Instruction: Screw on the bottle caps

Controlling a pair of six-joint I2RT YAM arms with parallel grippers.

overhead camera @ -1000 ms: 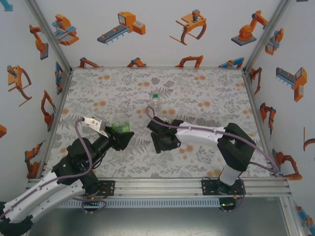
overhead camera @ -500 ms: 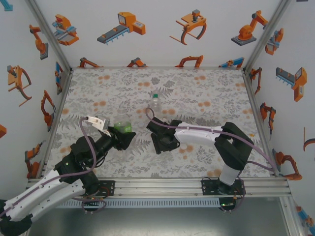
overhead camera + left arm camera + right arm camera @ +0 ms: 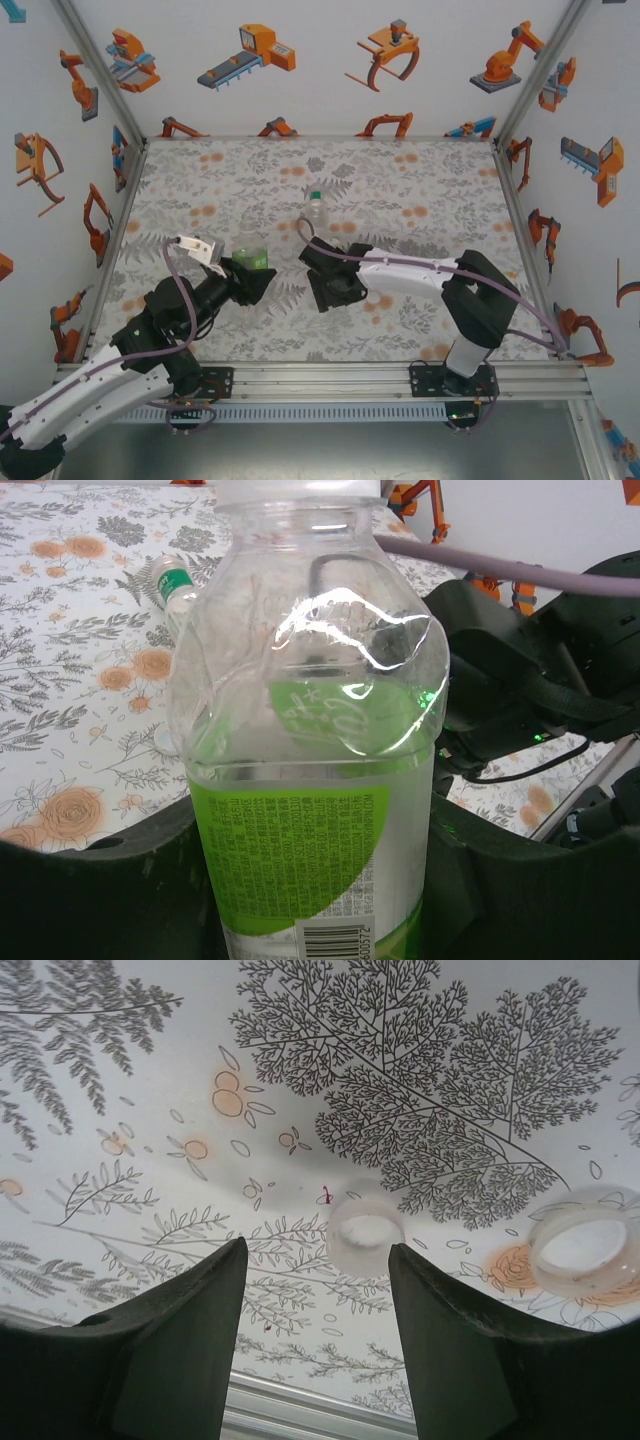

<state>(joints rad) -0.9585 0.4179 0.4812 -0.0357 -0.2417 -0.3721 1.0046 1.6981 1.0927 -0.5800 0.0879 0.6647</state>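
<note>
Top view: my left claw (image 3: 249, 277) was clamped on the green-labelled bottle (image 3: 248, 256), well inside the bench (image 3: 420, 170) edges. A green-capped bottle (image 3: 316, 207) sat just beyond, and my right claw (image 3: 333, 290) was alongside.
Left wrist: I could not tell the held bottle's contents.
Right wrist: my right claw's jaws stood apart, a white cap (image 3: 366, 1232) lying beyond the gap and a second cap (image 3: 587, 1245) to its right.

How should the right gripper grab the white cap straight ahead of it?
Pinch the cap across its round rim, coming down from above: it lies flat on the table, so only its low sides are free for the jaws.
</note>
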